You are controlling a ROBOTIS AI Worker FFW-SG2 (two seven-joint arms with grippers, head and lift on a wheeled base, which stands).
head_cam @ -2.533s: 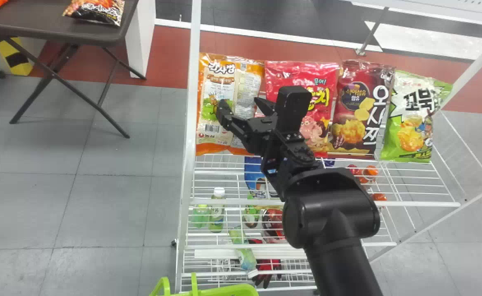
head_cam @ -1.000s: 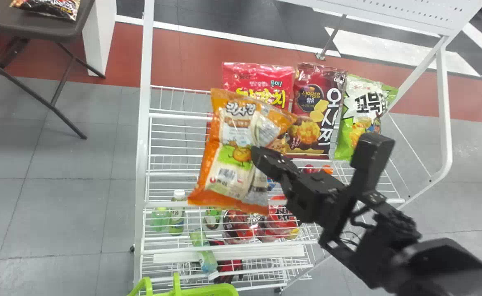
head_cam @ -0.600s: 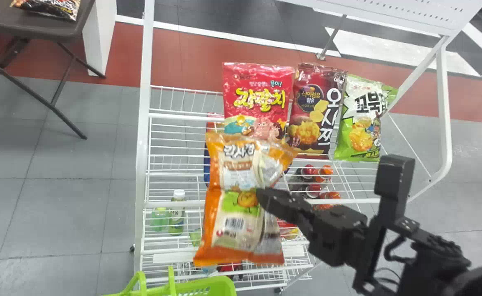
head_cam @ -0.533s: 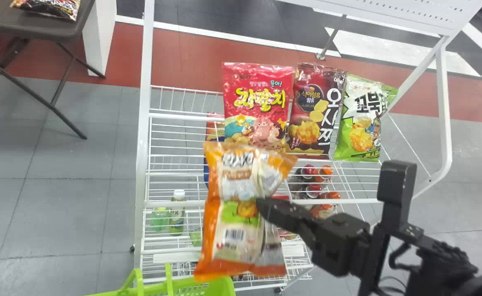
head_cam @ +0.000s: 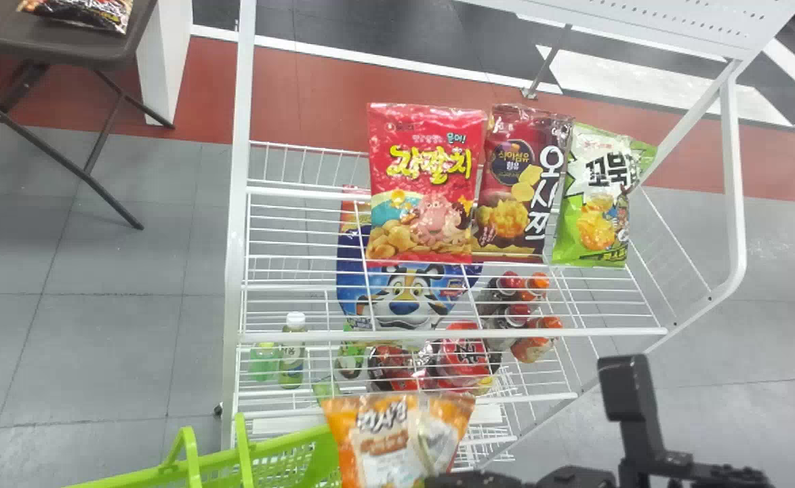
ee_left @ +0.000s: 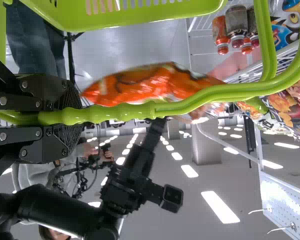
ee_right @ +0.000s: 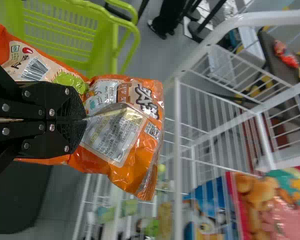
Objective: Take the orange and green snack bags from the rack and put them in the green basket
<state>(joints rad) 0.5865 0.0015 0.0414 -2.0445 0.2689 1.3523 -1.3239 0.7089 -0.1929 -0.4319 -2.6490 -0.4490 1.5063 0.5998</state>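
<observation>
Two pincers are occupied: the right pincer (ee_right: pixel 82 119) is clamped on the orange bag (ee_right: pixel 122 135), the left pincer (ee_left: pixel 76 117) on a handle (ee_left: pixel 110 114) of the basket (head_cam: pixel 282 459). We judge the step to be the orange bag's transfer, out of the rack (head_cam: pixel 451 334) but not deposited. Next, we would bring it leftward from the right pincer's position, over the basket rim, lower it and release. We find the green bag (head_cam: pixel 594 196) upright on the rack, ahead of the right pincer, awaiting its turn. We see the orange bag's lower part and the basket cut off in the head view; in the right wrist view, fingers cover the bag's middle. We cannot tell whether bag and basket touch.
</observation>
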